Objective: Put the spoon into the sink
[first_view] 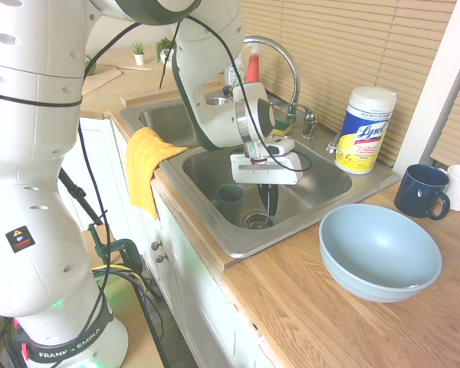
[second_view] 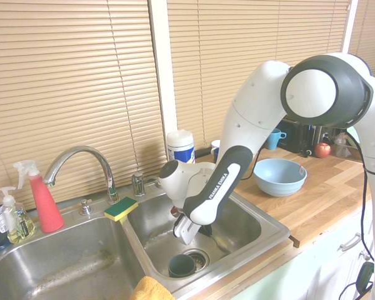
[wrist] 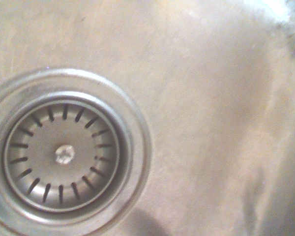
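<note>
The sink point(first_view: 322, 184) is the right-hand steel basin under the curved tap point(first_view: 290, 65). My gripper point(first_view: 270, 208) reaches straight down into it, its dark fingers close together just above the round drain strainer point(first_view: 255, 221). From the other side the gripper point(second_view: 204, 231) hangs low over the sink point(second_view: 247, 225) floor. The spoon does not show in any view. In the wrist view only the strainer point(wrist: 64, 155) and bare steel floor show.
A dark cup point(first_view: 230, 201) stands in the sink beside the drain. A yellow cloth point(first_view: 146, 165) hangs over the front edge. On the counter are a light-blue bowl point(first_view: 379, 249), a navy mug point(first_view: 423, 192) and a wipes tub point(first_view: 366, 129). The twin basin point(second_view: 56, 269) lies alongside.
</note>
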`<state>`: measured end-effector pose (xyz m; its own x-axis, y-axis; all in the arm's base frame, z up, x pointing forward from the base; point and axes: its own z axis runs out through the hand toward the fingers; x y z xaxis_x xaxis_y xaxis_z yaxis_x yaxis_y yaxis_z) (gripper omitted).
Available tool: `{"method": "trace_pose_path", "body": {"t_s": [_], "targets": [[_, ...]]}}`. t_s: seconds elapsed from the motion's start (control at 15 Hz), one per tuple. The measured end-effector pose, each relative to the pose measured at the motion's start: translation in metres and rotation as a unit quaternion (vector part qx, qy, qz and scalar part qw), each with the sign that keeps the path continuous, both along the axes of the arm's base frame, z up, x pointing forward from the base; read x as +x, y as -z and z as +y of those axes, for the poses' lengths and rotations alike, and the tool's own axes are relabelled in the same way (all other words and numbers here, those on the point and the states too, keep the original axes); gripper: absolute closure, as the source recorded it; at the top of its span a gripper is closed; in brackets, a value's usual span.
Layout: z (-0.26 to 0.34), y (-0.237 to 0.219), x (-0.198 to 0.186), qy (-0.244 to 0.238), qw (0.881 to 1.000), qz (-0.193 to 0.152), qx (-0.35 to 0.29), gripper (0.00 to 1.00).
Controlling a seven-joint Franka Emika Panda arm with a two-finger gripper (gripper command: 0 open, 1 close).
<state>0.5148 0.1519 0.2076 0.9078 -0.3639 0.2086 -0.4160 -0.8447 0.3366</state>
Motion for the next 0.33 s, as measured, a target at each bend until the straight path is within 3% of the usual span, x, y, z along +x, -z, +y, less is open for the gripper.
{"method": "trace_pose_path", "body": {"t_s": [0.33], "targets": [[-0.0015,-0.0100,0.0036,0.000,1.000,-0.004,0.004,0.00]]}}
